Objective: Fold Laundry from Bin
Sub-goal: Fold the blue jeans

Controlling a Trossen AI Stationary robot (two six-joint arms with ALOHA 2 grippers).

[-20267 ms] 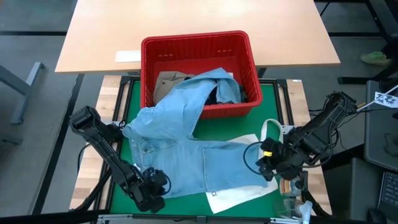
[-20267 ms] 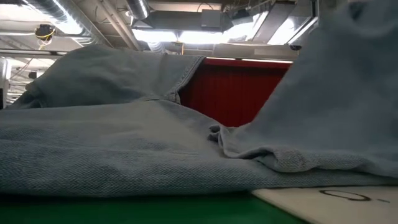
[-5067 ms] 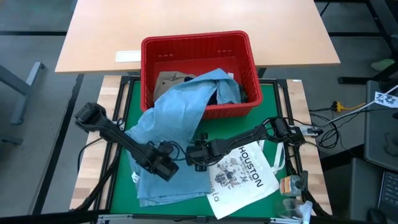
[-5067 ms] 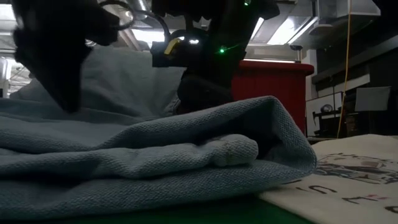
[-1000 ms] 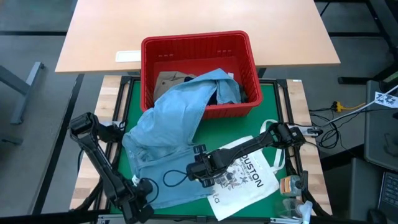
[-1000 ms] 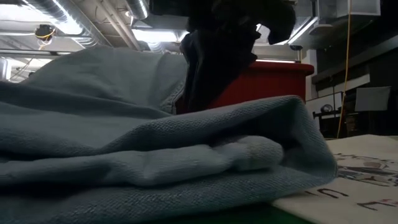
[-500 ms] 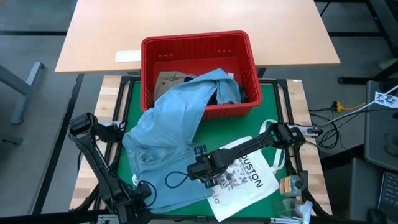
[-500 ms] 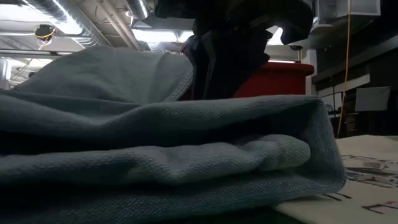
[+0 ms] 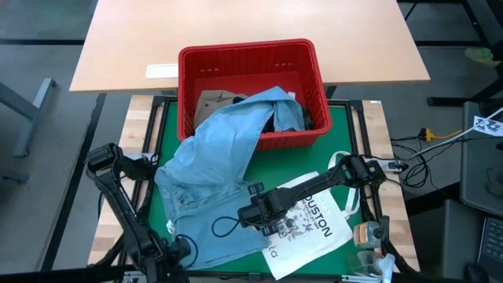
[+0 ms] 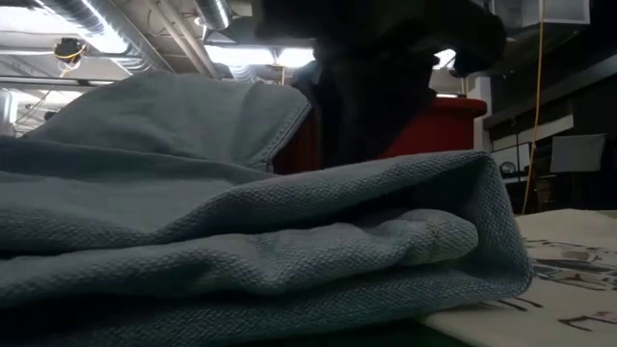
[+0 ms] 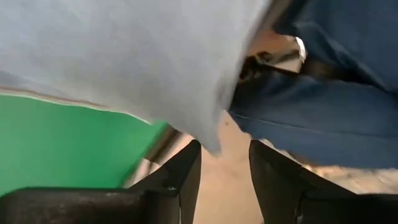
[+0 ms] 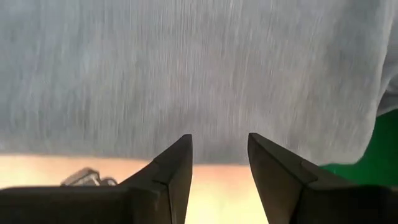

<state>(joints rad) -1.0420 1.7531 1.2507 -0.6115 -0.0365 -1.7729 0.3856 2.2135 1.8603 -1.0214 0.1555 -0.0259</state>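
Currently the left gripper [image 9: 174, 250] stands spread beside the light blue denim garment [image 9: 206, 169] trailing from the red bin [image 9: 250, 53]; right gripper [image 9: 253, 211] spread above it; fold may slump unpinned.

Two black jointed arms [image 9: 118, 200], looped black cable [image 9: 224, 228]

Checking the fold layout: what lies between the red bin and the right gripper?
In the high view, the light blue denim garment spills out of the red bin and spreads over the green mat toward the right gripper, open at its near edge.
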